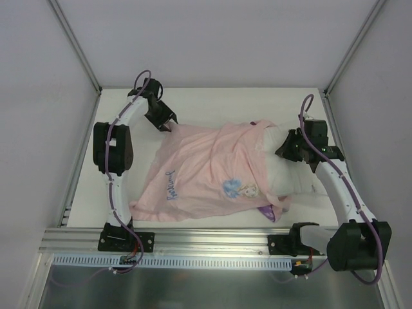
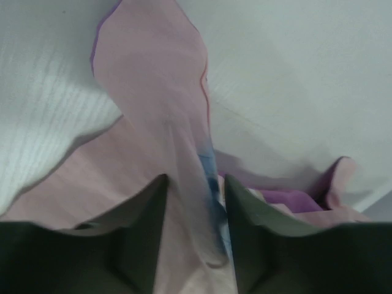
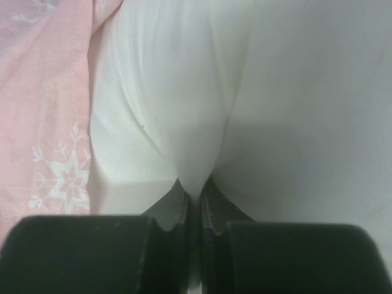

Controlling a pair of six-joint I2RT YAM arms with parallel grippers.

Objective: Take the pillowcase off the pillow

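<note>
Pink cloth, pale side out, covers the middle of the table (image 1: 225, 103): the pillowcase (image 1: 206, 174) lies slack and flat over most of its spread, bulging only at its 3 o'clock end, where the white pillow (image 1: 283, 179) sticks out of its mouth. A scrap of the purple outer face (image 1: 271, 211) shows at about 5 o'clock. The right gripper (image 1: 284, 149) sits on the bared pillow at 3 o'clock, its fingers (image 3: 176, 207) pressed together on a pinched peak of white fabric; judging by this, it anchors the pillow so the cover can be drawn off it. The left gripper (image 1: 170, 123) is at the cover's far corner, about 11 o'clock, opposite the anchor, which looks the right place to pull from. Its fingers (image 2: 144, 226) stand apart, and a raised ridge of pink cloth runs between them toward 12 o'clock in the wrist view, filling most of the gap. The ridge touches or nearly touches both pads, but no firm pinch shows yet. The cover seems mostly off, with only the pillow's near end inside.
</note>
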